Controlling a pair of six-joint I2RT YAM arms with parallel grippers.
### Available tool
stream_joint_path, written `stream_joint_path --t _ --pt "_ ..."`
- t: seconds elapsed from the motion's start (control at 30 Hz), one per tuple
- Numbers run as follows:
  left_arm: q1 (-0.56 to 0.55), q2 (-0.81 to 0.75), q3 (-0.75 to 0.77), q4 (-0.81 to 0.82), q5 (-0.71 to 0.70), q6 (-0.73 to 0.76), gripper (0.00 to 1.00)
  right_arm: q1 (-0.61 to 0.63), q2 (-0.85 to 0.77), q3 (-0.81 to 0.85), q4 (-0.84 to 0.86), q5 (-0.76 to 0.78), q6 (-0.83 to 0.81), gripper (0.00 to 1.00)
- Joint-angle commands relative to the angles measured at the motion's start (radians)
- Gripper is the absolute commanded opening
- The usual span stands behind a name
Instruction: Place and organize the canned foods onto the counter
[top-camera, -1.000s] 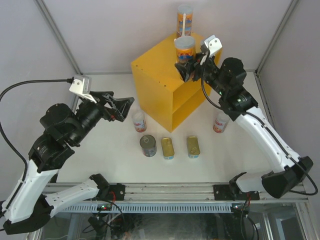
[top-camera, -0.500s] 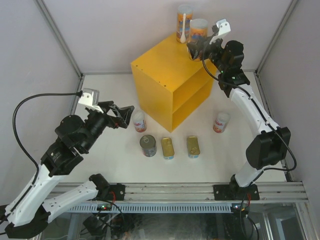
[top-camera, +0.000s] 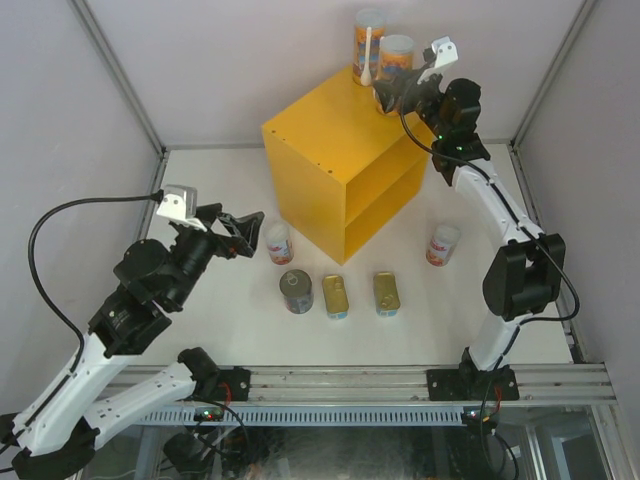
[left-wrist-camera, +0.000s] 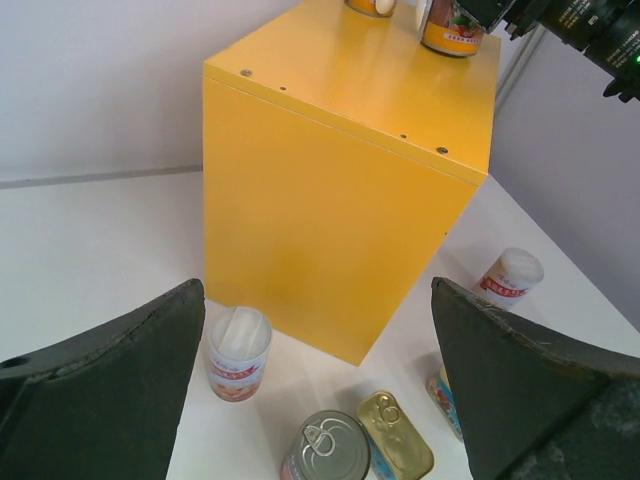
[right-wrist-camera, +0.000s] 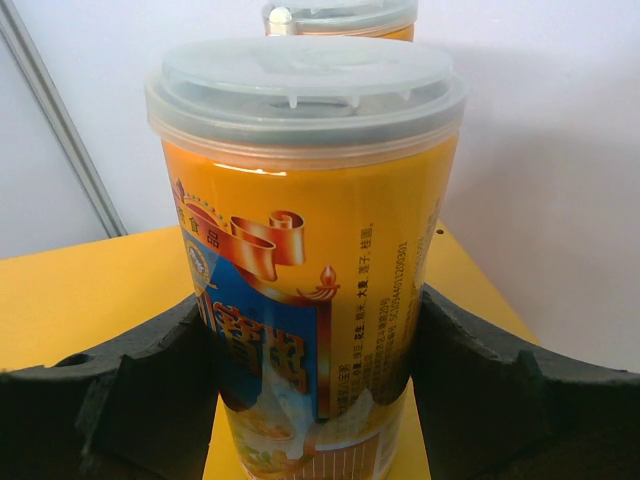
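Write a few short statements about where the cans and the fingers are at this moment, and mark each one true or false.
1. Two tall cans stand on top of the yellow counter. True.
2. The left fingers hold a can. False: they are open and empty, near a third tall can that stands on the white table.
3. The round tin stands on the counter. False: it stands on the table, beside the two flat tins.
4. The right fingers press on both sides of one of the tall cans on the counter. True.
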Motion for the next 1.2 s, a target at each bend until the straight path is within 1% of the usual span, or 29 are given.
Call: stream_joint_path --t 0.0,0.3,0.6,0.73,0.87,1.07,1.17 --pt "0.0 -0.021 -0.019 0.052 -0.029 0.027 0.97 -0.009 -0.037 0.069 0.211 -0.001 0.014 0.0" --pt "0.001 -0.06 -0.061 0.051 -0.039 0.015 0.97 -0.026 -0.044 0.042 0.194 0.023 -0.043 0.0" --pt "0.0 -0.073 -0.073 0.04 -0.024 0.004 0.98 -0.05 -0.043 0.002 0.196 0.015 -0.026 0.0" --pt "0.0 -0.087 -0.08 0.037 -0.025 -0.006 0.98 -0.062 -0.032 0.007 0.191 0.012 -0.019 0.04" --pt "0.0 -0.105 -0.096 0.033 -0.029 -0.031 0.98 -0.083 -0.007 0.02 0.189 -0.003 0.012 0.11" --pt "0.0 -0.118 -0.111 0.025 -0.033 -0.053 0.98 -0.097 0.019 0.034 0.183 -0.044 0.058 0.23" --pt "0.0 -0.119 -0.118 0.026 -0.036 -0.057 0.98 -0.097 0.03 0.046 0.172 -0.06 0.069 0.27"
